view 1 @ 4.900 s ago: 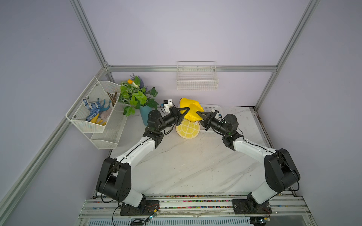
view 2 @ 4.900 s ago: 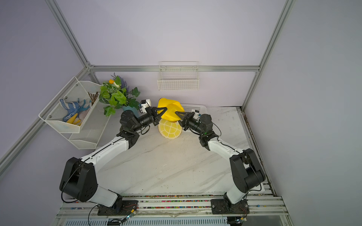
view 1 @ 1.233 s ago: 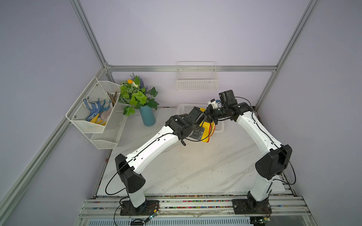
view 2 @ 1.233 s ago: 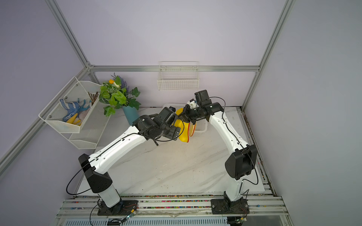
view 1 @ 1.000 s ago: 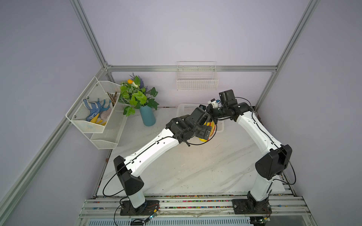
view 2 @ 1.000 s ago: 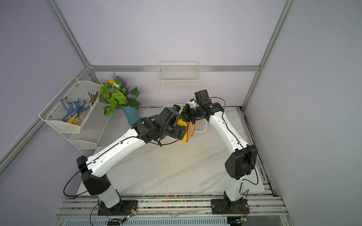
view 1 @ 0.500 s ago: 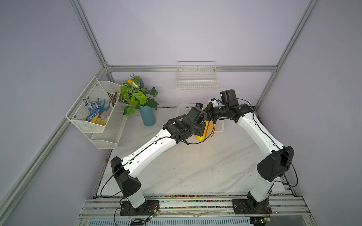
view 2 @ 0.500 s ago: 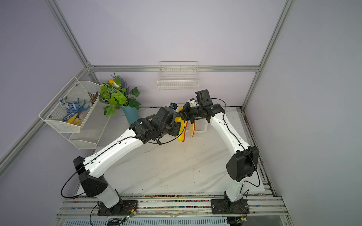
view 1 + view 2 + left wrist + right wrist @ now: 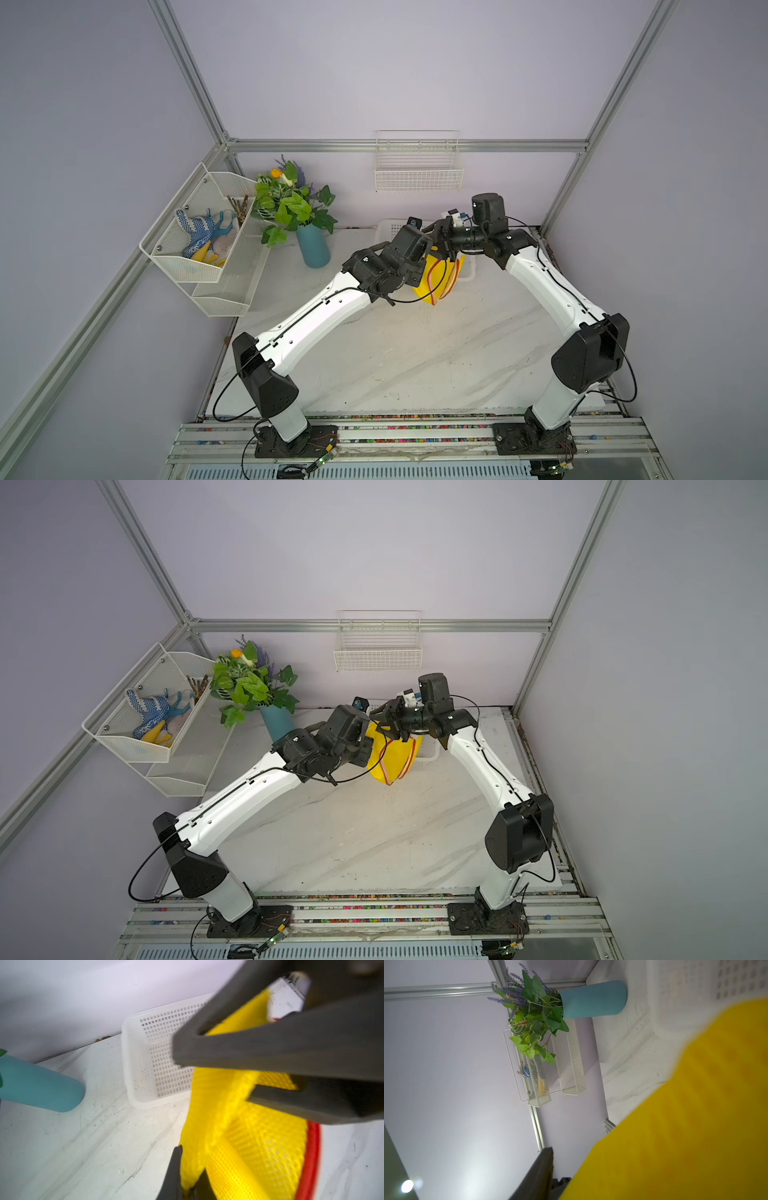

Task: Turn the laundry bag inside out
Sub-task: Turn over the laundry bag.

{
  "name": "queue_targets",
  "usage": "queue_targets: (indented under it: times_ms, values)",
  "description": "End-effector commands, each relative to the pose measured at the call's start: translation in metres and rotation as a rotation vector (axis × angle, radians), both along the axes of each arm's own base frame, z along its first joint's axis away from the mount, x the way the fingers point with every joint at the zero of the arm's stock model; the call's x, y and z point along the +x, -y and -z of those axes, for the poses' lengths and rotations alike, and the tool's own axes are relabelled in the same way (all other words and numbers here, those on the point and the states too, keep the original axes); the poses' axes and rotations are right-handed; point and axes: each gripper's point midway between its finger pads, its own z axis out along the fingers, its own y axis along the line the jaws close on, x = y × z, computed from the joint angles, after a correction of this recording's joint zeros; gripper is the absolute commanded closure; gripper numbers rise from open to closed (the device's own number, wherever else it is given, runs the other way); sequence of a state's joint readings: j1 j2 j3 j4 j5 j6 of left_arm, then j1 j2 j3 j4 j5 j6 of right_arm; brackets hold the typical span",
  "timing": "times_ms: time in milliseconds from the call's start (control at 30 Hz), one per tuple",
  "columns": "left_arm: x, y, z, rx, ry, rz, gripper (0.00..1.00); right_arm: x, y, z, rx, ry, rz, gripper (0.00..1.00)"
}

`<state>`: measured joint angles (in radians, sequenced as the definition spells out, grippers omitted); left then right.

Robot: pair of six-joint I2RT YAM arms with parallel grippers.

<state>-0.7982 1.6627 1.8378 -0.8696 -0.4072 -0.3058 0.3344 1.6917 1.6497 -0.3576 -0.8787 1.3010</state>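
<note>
The laundry bag (image 9: 436, 278) (image 9: 390, 760), yellow mesh with red zipper trim, hangs crumpled above the back of the table between both arms. In the left wrist view my left gripper (image 9: 190, 1160) is shut on a fold of the bag (image 9: 259, 1147). My right gripper (image 9: 442, 245) (image 9: 388, 723) is at the bag's top. Its dark fingers (image 9: 270, 1049) stand apart, with yellow mesh lying between them. In the right wrist view one finger (image 9: 542, 1169) shows, and the bag (image 9: 695, 1126) hides the other.
A white perforated basket (image 9: 158, 1059) (image 9: 428, 754) sits on the table right behind the bag. A teal vase (image 9: 313, 249) (image 9: 591, 999) of plants stands at the back left. A mesh rack (image 9: 208, 241) hangs on the left wall and a wire basket (image 9: 417, 174) on the back wall.
My left gripper has shut on a fold of the bag. My right gripper, shut on the bag's top before, has opened. Both arms stay near the raised bag.
</note>
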Motion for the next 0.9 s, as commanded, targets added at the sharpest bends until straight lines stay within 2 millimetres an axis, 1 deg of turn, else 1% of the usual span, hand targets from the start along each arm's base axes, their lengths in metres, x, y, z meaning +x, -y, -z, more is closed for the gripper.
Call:
queue_targets:
  times_ms: [0,67,133,167,200,267,333,400,433,500,600,733,800,867]
  values:
    - [-0.004,-0.047,-0.018,-0.026,0.013,-0.072,1.00,0.002,0.025,-0.063,0.230,0.178,0.036,0.41]
    - [-0.006,-0.064,-0.021,-0.047,0.007,-0.083,1.00,0.001,0.035,-0.076,0.297,0.236,0.030,0.39]
    - [-0.006,-0.077,-0.021,-0.072,-0.009,-0.073,1.00,-0.003,0.039,-0.088,0.340,0.274,0.006,0.38]
    - [-0.007,-0.082,-0.022,-0.083,-0.012,-0.072,1.00,-0.006,0.042,-0.099,0.380,0.310,-0.008,0.38]
    - [-0.009,-0.084,-0.024,-0.100,-0.017,-0.052,1.00,-0.008,0.044,-0.106,0.401,0.332,-0.024,0.38]
    - [-0.010,-0.087,-0.027,-0.135,-0.025,-0.032,1.00,-0.007,0.048,-0.110,0.388,0.366,-0.037,0.38]
    - [-0.012,-0.085,-0.030,-0.182,-0.038,0.001,1.00,0.003,0.056,-0.097,0.288,0.378,0.000,0.37]
    - [-0.012,-0.083,-0.031,-0.218,-0.058,0.024,1.00,0.015,0.061,-0.074,0.127,0.403,0.018,0.36]
    - [-0.020,-0.087,-0.043,-0.248,-0.037,0.033,1.00,0.020,0.061,-0.068,0.079,0.414,0.019,0.36]
    - [-0.023,-0.089,-0.047,-0.277,-0.043,0.040,1.00,0.027,0.059,-0.057,0.041,0.421,0.013,0.36]
    - [-0.026,-0.092,-0.050,-0.305,-0.052,0.052,1.00,0.031,0.061,-0.032,-0.038,0.409,0.000,0.36]
    - [-0.027,-0.090,-0.054,-0.331,-0.069,0.081,1.00,0.031,0.062,0.002,-0.140,0.397,-0.040,0.36]
    - [-0.028,-0.088,-0.055,-0.344,-0.078,0.096,1.00,0.028,0.056,0.008,-0.110,0.407,-0.069,0.36]
    - [-0.028,-0.086,-0.055,-0.348,-0.088,0.105,1.00,0.024,0.045,0.002,-0.063,0.437,-0.103,0.36]
